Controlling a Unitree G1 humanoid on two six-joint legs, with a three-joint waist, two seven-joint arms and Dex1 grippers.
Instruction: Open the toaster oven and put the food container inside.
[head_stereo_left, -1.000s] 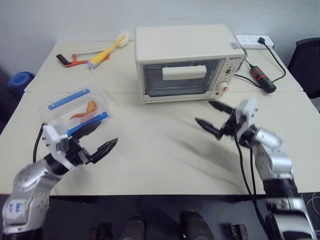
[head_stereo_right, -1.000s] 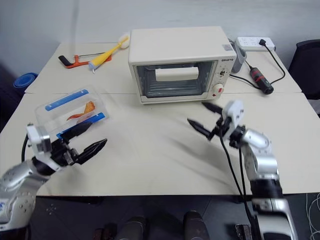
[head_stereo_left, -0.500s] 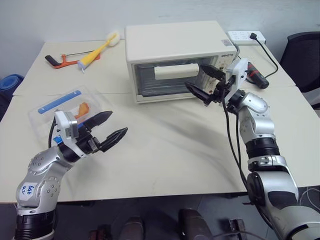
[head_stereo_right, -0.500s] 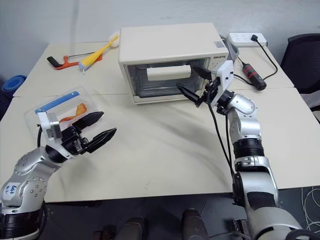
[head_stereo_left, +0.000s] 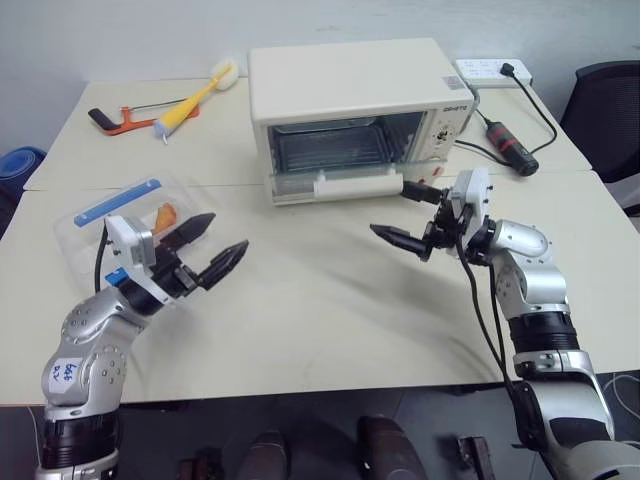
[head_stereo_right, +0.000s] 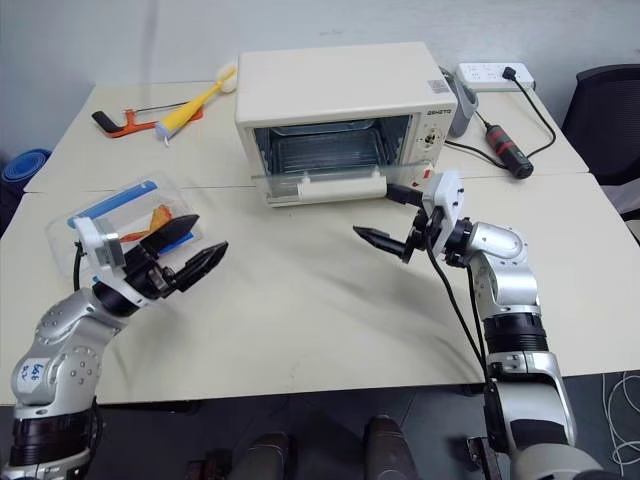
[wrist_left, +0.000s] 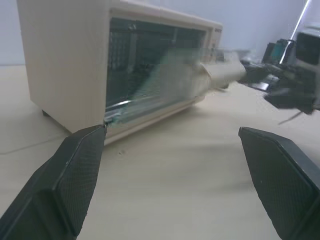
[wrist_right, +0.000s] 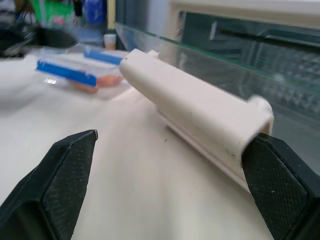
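Toaster oven, boxy and cream-white, at the back centre of the pale worktop; its glass door hangs partway open with the bar handle well above the surface, whereas half a second ago it stood shut. Food container, clear plastic with blue strips, sits at the left. Behind: a yellow brush, a power strip. Right pincer spread wide, empty, one finger hooked behind the end of the handle; left pincer equally wide, empty, beside the container.

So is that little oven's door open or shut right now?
Open. The toaster oven has its glass door swung partway down, the cream handle still well above the table, and the wire rack inside shows.
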